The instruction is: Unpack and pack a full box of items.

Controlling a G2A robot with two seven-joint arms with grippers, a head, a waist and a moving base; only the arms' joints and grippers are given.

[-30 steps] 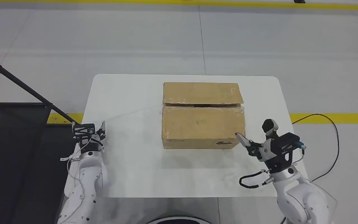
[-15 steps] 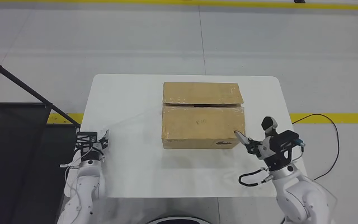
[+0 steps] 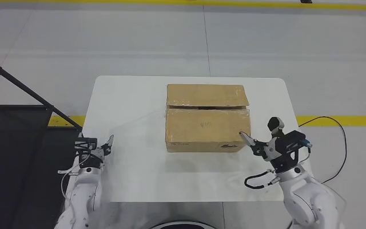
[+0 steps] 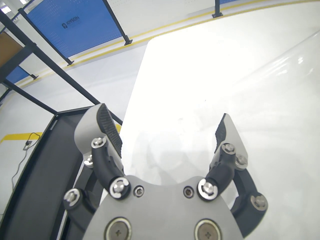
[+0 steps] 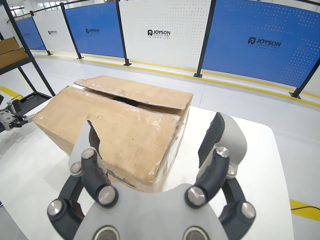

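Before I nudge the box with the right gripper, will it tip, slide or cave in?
The box is broad, low and flat on the table, so it would likely slide, not tip. Pushed near its corner, where the right gripper sits open, it may swivel. Its far flap is lifted with a ragged edge, so the top probably gives.

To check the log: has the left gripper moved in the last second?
Yes. Against the box in the top view, the left gripper has drawn back toward the table's near edge.

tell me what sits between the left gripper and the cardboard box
Only bare white table lies between the left gripper and the cardboard box, per the top view.
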